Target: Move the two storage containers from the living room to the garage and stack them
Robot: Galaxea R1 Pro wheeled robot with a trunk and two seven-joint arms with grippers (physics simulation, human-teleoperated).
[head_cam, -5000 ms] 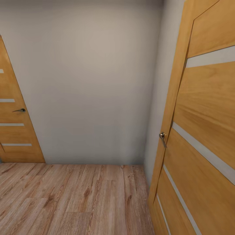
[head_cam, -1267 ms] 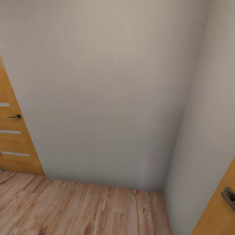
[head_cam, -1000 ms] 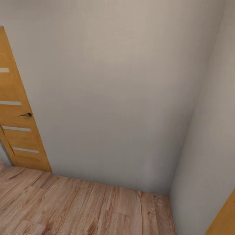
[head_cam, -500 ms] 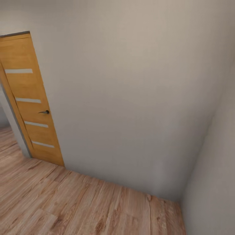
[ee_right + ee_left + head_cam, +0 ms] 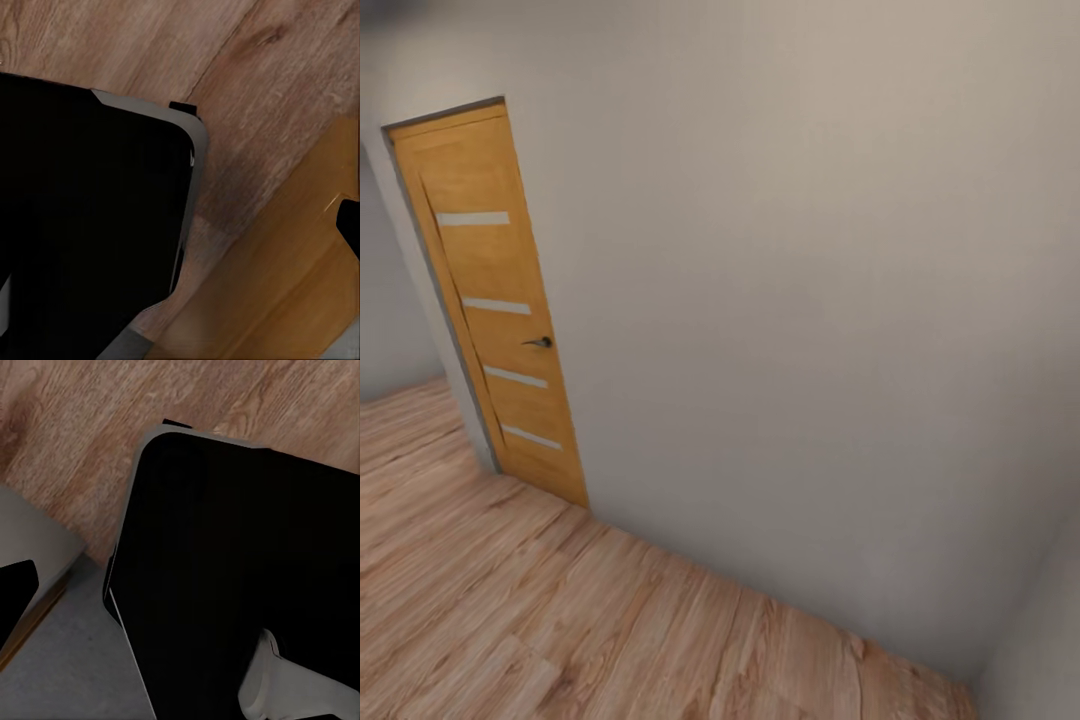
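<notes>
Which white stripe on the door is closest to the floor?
The bottom stripe of the four on the door. It sits below the handle, and the other three are higher up.

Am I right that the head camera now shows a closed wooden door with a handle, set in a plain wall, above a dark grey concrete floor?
Not quite: the floor in the head view is light wood plank, not dark grey concrete. The rest holds: a closed wooden door with a handle, set in a plain wall.

Orange door [image 5: 495,300] in grey wall [image 5: 790,330]
</notes>
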